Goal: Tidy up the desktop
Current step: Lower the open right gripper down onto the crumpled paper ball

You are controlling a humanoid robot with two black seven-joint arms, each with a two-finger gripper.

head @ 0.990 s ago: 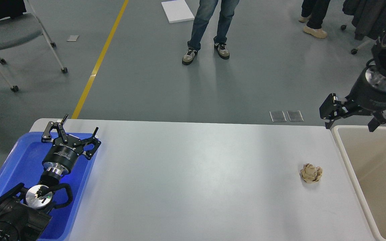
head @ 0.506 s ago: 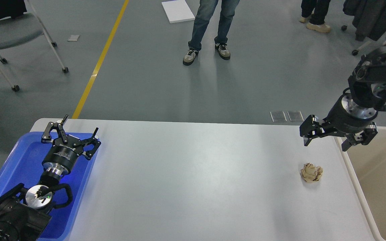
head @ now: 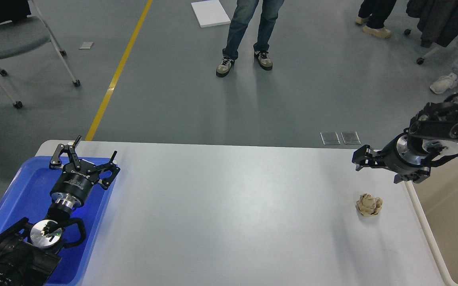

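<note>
The desktop [head: 233,206] is a wide white-grey table top. A crumpled beige paper ball [head: 369,205] lies on it near the right end. My right gripper [head: 378,170] is open and empty, hovering just behind and above the ball, near the table's far right edge. My left gripper [head: 94,150] is open and empty, resting over the far part of the blue tray [head: 18,198] at the table's left end.
A beige bin [head: 451,222] stands at the right end of the desktop. A person's legs [head: 249,35] stand on the floor beyond the table. A grey chair [head: 14,39] is at the far left.
My right gripper has come down and leftward from above the beige bin to above the desktop behind the paper ball. The left arm has not moved.
</note>
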